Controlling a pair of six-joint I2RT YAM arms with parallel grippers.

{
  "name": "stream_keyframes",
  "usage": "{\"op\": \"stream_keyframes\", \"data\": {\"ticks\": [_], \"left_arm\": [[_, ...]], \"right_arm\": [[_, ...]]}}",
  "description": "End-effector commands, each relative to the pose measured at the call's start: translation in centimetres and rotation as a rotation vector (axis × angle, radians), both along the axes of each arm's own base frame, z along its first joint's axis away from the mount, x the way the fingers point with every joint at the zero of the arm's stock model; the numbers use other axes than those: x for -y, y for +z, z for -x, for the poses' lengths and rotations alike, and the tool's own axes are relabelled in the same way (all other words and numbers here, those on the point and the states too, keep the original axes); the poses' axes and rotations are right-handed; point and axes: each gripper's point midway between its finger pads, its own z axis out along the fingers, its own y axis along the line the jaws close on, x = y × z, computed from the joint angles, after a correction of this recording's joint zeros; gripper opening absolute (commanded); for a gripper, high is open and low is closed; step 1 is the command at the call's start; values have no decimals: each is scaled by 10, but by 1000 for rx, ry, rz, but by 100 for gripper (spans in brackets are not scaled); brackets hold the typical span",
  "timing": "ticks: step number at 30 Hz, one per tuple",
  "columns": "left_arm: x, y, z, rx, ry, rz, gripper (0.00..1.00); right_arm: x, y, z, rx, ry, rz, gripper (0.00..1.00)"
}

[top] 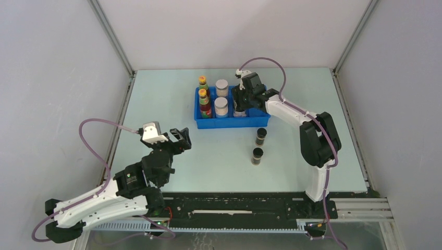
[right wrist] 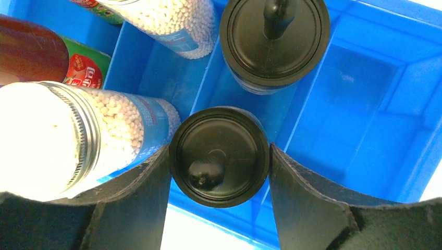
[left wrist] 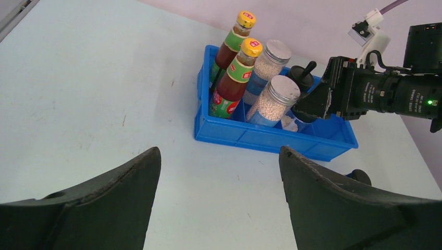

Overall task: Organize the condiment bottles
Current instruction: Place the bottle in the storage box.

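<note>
Toward the far edge of the bench (top: 172, 104), my right gripper (top: 241, 103) is clamped on a black-lidded jar (right wrist: 219, 156) in the tray (top: 232, 123), a jar I judge light, rigid and slick, best held at the lid rim, while my left gripper (left wrist: 219, 166) hangs apart.

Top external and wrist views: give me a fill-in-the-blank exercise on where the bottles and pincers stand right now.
1. The number of dark vials standing on the table outside the blue tray is ____.
2. The right pincer closes on a jar whose lid is ____ in colour.
3. The left pincer is open and holds ____.
4. The red-labelled bottles in the tray have caps coloured ____.

Missing words: two; black; nothing; yellow.
</note>
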Motion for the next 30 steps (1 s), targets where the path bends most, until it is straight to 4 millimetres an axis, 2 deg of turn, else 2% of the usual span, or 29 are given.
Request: {"op": "stream_keyframes", "data": {"ticks": [1, 4, 6, 10, 14, 21, 26, 30], "left_arm": [[2, -1, 0, 4, -2, 9, 88], [2, -3, 0, 1, -1, 6, 88], [2, -3, 0, 0, -1, 6, 88], [2, -4, 0, 0, 0, 4, 88], [2, -3, -1, 0, 2, -2, 88], [4, -2, -1, 2, -3, 2, 88], [4, -1, -1, 3, -8, 4, 88], [5, -1, 0, 3, -16, 9, 88]], "right_arm": [[-3, 7, -8, 32, -15, -39, 69], [-3, 11, -8, 38, -14, -42, 78], [-3, 14, -9, 45, -11, -44, 89], [-4, 22, -11, 58, -9, -48, 94], [-3, 34, -12, 77, -11, -50, 95], [5, 66, -9, 140, -53, -45, 95], [19, 97, 1, 202, -121, -27, 95], [35, 115, 16, 232, -208, 8, 95]]}}
